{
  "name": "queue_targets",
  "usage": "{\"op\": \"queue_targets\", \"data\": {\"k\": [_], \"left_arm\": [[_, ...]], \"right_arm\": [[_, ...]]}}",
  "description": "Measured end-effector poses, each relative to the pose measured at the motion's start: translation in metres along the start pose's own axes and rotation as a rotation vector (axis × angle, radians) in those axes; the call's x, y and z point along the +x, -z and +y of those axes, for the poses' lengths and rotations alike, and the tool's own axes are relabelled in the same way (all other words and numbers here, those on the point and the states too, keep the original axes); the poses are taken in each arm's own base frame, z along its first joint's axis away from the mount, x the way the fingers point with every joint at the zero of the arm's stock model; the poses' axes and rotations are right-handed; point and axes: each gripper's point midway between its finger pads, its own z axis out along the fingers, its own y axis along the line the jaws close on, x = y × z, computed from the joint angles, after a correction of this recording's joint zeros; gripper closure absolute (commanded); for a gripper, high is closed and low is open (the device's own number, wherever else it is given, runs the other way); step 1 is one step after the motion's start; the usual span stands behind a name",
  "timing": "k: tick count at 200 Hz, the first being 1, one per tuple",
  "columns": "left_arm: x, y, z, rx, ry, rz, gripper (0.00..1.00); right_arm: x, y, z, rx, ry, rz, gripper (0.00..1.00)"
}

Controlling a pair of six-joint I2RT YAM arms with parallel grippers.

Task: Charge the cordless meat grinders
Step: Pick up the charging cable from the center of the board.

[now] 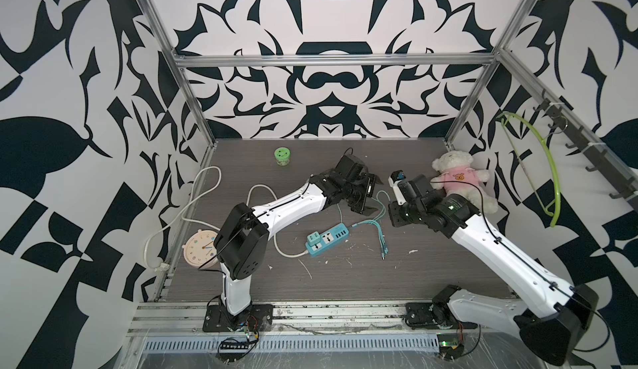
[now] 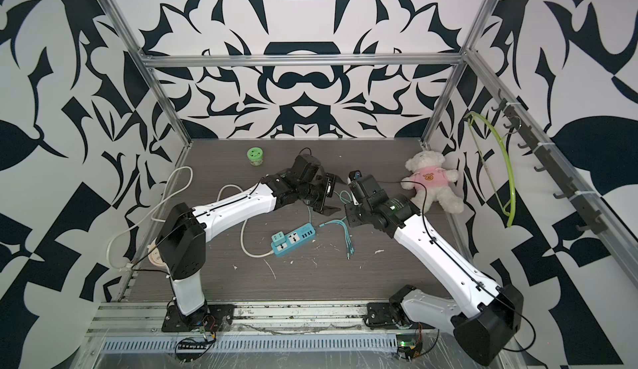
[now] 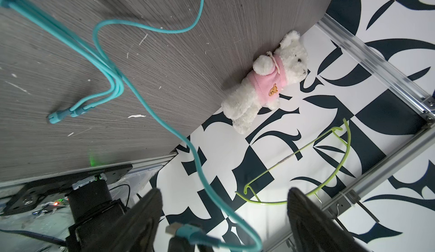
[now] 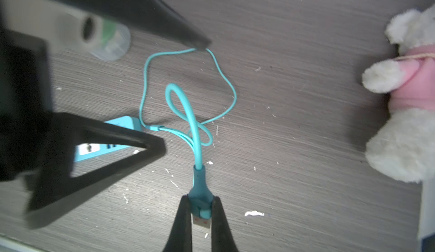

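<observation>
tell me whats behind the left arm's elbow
A round cream clock lies on the table behind the left arm. Most of it shows, with coloured hands; the arm covers the rest.

Matt grey wood-grain on the table point(image 1: 379, 281), flecked with white scuffs. The teddy bear point(image 1: 459, 177) is fluffy white plush in a pink cloth top. That teal cable point(image 4: 198, 154) looks smooth and rubbery, and the power strip point(image 1: 328, 239) is smooth blue plastic. The frame rail point(image 1: 331, 61) is brushed metal. On the meat grinder point(image 1: 283, 156), mint plastic sits over a clear cup. The right gripper point(image 4: 201, 199) is matt black.
</observation>
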Motion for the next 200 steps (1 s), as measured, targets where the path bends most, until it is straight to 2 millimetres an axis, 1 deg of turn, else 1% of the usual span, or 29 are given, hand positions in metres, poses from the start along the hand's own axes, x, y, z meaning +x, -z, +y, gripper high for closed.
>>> {"op": "queue_targets", "data": {"k": [27,43,51,81,91,97,107,117,131,140,145,159,173,187,200], "left_arm": [[-0.001,-0.005,0.002,-0.008,0.005,0.004,0.39],[-0.002,-0.007,0.002,-0.009,-0.005,0.001,0.5],[-0.003,-0.006,0.001,-0.008,-0.013,-0.001,0.54],[-0.008,-0.005,-0.003,0.007,-0.046,-0.022,0.78],[-0.008,-0.004,-0.005,0.01,-0.074,-0.027,0.87],[-0.009,-0.003,-0.008,0.016,-0.093,-0.033,0.92],[-0.009,0.0,-0.014,0.029,-0.114,-0.041,1.0],[-0.008,0.003,-0.021,0.041,-0.163,-0.045,1.0],[-0.007,0.007,-0.029,0.055,-0.215,-0.052,1.0],[-0.008,0.009,-0.033,0.061,-0.259,-0.058,1.0],[-0.009,0.011,-0.035,0.062,-0.282,-0.06,1.0],[-0.01,0.015,-0.04,0.063,-0.359,-0.066,1.0],[-0.011,0.021,-0.046,0.061,-0.445,-0.071,1.0],[-0.01,0.026,-0.051,0.052,-0.531,-0.076,1.0],[-0.008,0.031,-0.054,0.045,-0.605,-0.078,1.0]], "right_arm": [[0.001,0.004,0.005,-0.035,0.006,-0.015,1.0],[0.004,0.004,0.006,-0.047,0.01,-0.01,1.0],[0.005,0.004,0.007,-0.052,0.012,-0.007,1.0],[0.011,0.003,0.009,-0.07,0.024,0.007,1.0],[0.012,0.002,0.01,-0.075,0.026,0.012,0.96],[0.013,0.003,0.011,-0.079,0.029,0.014,0.91],[0.014,0.003,0.012,-0.091,0.028,0.02,0.78],[0.016,0.003,0.015,-0.106,0.049,0.027,0.67],[0.017,0.007,0.018,-0.128,0.065,0.041,0.59],[0.016,0.013,0.021,-0.148,0.07,0.045,0.54],[0.014,0.017,0.022,-0.16,0.082,0.044,0.47],[0.007,0.029,0.025,-0.197,0.098,0.033,0.36],[0.0,0.041,0.026,-0.234,0.107,0.015,0.3],[-0.002,0.051,0.024,-0.266,0.105,0.003,0.29],[-0.001,0.056,0.021,-0.29,0.094,-0.001,0.29]]}}
